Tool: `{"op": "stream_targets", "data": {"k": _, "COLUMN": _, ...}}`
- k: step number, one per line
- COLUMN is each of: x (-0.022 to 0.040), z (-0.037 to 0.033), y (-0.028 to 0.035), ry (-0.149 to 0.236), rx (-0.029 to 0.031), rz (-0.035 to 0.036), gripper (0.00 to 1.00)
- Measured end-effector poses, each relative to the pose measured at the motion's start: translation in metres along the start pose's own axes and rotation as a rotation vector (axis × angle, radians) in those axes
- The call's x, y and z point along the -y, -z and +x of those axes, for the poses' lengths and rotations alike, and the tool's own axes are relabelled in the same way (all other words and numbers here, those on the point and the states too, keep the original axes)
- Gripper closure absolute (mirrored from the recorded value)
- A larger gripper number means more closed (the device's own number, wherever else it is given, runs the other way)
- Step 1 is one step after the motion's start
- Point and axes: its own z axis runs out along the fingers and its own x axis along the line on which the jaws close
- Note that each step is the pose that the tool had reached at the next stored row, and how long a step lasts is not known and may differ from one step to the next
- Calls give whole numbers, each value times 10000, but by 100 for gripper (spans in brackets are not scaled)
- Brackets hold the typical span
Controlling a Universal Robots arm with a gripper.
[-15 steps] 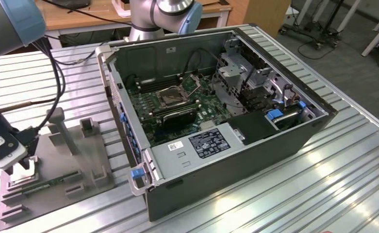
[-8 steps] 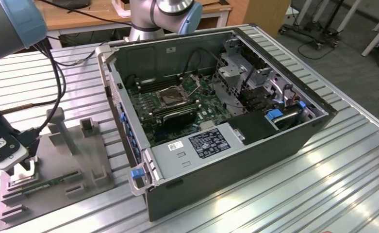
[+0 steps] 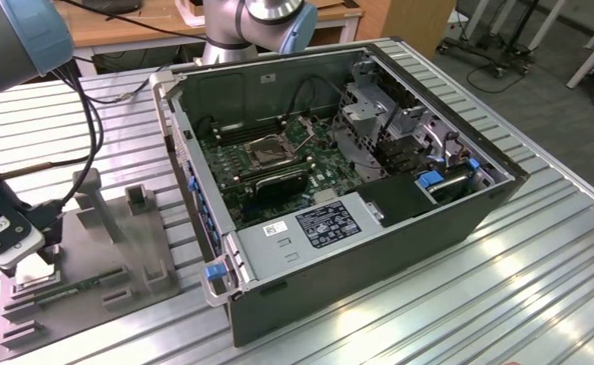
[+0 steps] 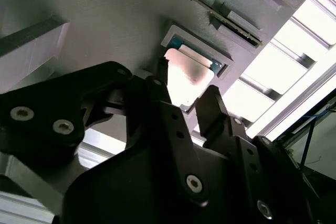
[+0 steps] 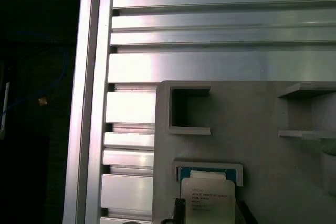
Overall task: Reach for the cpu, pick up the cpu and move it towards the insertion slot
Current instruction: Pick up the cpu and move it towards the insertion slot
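Observation:
The cpu [image 3: 39,271] lies flat in a square recess of the grey plastic tray [image 3: 139,251], on the exterior view's left. Its silvery face with a thin green rim shows in both wrist views [image 4: 190,74] [image 5: 208,199]. My gripper [image 3: 33,258] hangs just above it, open, with a black finger [image 4: 160,80] at one edge and the other close beside the opposite edge. The chip still rests in its recess. The insertion slot [image 3: 272,150], a silver-framed square socket, sits on the green board inside the open computer case, well off to the exterior view's right of the gripper.
A long green memory stick [image 3: 78,285] lies in the tray beside the cpu. Grey posts [image 3: 89,199] rise from the tray. The black case [image 3: 378,251] has tall walls, cables and drive cages around the board. The table is ribbed aluminium [image 3: 500,304].

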Motion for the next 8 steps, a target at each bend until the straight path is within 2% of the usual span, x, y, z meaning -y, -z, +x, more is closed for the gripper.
{"op": "stream_targets", "data": {"k": 1, "x": 0, "z": 0, "y": 0, "ry": 0, "rx": 0, "rz": 0, "gripper": 45}}
{"op": "stream_targets", "data": {"k": 2, "x": 0, "z": 0, "y": 0, "ry": 0, "rx": -1, "rz": 0, "gripper": 45}}
{"op": "stream_targets", "data": {"k": 3, "x": 0, "z": 0, "y": 0, "ry": 0, "rx": 0, "rz": 0, "gripper": 39}}
{"op": "stream_targets", "data": {"k": 8, "x": 2, "z": 0, "y": -50, "ry": 0, "rx": 1, "rz": -1, "gripper": 39}}
